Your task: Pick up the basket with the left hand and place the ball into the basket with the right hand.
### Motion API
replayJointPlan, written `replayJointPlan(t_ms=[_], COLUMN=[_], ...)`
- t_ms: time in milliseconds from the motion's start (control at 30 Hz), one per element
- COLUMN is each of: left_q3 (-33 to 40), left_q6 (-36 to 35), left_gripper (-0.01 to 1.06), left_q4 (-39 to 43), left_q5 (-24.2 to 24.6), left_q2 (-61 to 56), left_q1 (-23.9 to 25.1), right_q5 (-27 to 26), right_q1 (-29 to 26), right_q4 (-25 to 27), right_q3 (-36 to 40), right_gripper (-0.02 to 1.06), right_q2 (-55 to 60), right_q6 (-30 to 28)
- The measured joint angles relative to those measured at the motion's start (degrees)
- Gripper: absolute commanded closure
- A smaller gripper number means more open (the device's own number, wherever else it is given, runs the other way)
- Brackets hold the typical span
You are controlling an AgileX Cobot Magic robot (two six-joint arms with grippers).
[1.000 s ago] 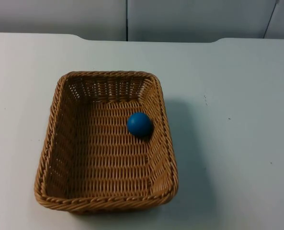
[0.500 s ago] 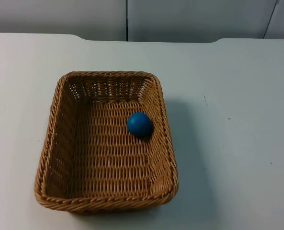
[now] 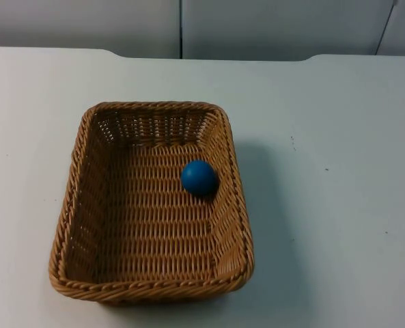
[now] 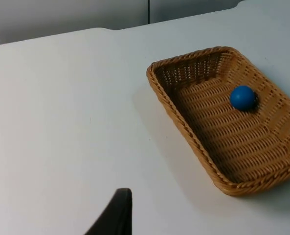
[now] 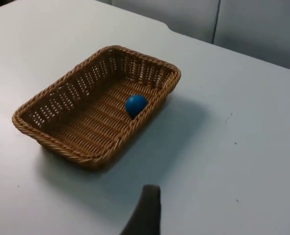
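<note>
We see the wicker basket (image 3: 151, 201) standing flat on the white surface (image 3: 339, 205), toward its left half and close to the near edge, with its long sides running from the near edge toward the grey partition wall (image 3: 182, 27). The blue ball (image 3: 199, 177) lies inside the basket on the woven floor, right against the foot of the right-hand long wall and somewhat nearer the far end than the near end.

From the left wrist view we see the basket (image 4: 228, 120) well away from the left hand (image 4: 113, 215), with bare surface between them; one black fingertip of that hand stands over the surface and touches nothing. We cannot tell how far this hand is open, and it has hold of nothing that we can see.

From the right wrist view we see the basket (image 5: 98, 105) with the ball (image 5: 136, 105) in it, well apart from the right hand (image 5: 145, 210), whose one dark fingertip hangs over bare surface. We cannot tell its opening either, and no object is in its grasp.
</note>
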Motion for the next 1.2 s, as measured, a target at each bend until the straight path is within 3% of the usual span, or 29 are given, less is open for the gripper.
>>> replayJointPlan(t_ms=[233, 733, 900, 1000, 1100, 1200], left_q3=[0.0, 2.0, 3.8, 3.9, 3.9, 3.9], left_q6=[-1.4, -1.4, -1.6, -1.6, -1.6, -1.6], left_gripper=[0.00, 0.00, 0.00, 0.00, 0.00, 0.00], left_q4=[2.1, 3.1, 1.1, 1.0, 0.9, 0.9], left_q5=[0.8, 0.7, -2.4, -2.5, -2.6, -2.7], left_q2=[0.0, -0.1, -0.1, -0.1, -0.1, -0.1], left_q1=[0.0, 0.0, 0.0, 0.0, 0.0, 0.0], right_q5=[4.4, 3.3, 3.2, 3.2, 3.2, 3.2], right_q1=[0.1, 0.1, 0.1, 0.1, 0.1, 0.1], right_q4=[0.9, 1.4, 1.4, 1.4, 1.4, 1.4], right_q3=[0.8, 2.9, 2.9, 2.9, 2.9, 2.9], right_gripper=[0.26, 0.26, 0.25, 0.20, 0.03, 0.00], right_q2=[-1.2, -1.2, -1.2, -1.2, -1.2, -1.2], right_q6=[0.0, 0.0, 0.0, 0.0, 0.0, 0.0])
